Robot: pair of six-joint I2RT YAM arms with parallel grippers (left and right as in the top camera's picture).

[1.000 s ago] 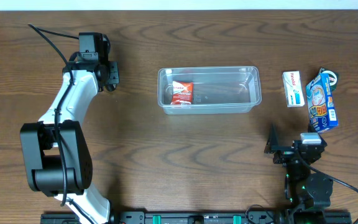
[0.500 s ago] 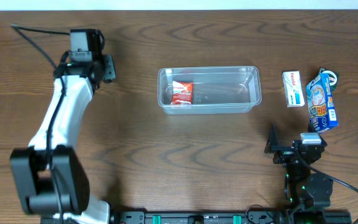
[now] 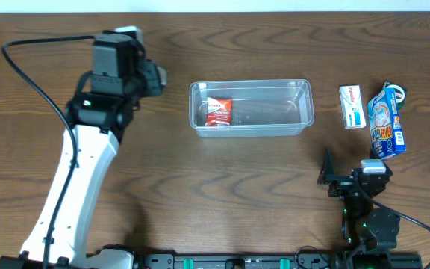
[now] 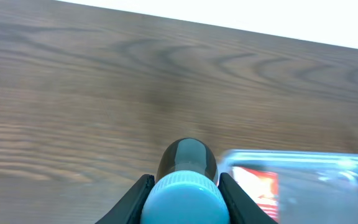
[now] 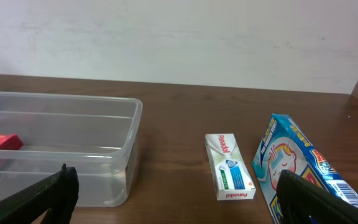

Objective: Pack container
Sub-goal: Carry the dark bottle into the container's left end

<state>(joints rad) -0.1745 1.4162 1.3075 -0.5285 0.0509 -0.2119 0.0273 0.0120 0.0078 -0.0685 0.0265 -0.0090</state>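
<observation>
Panadol box, container, bottle in left jaws

On my overhead feed, a white box lies at the right of the brown bench, with a blue packet just beside it, nearer the frame's edge. A red packet sits upper middle. The left wrist feed shows a dark bottle with a light-blue cap, bottom centre.

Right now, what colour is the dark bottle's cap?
Light blue cap, clearest in left wrist view.

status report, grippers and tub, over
Left gripper shut on dark bottle with light blue cap. Right gripper open, empty. Clear plastic rectangular tub holds one red packet. Nothing between bottle and tub.
</observation>
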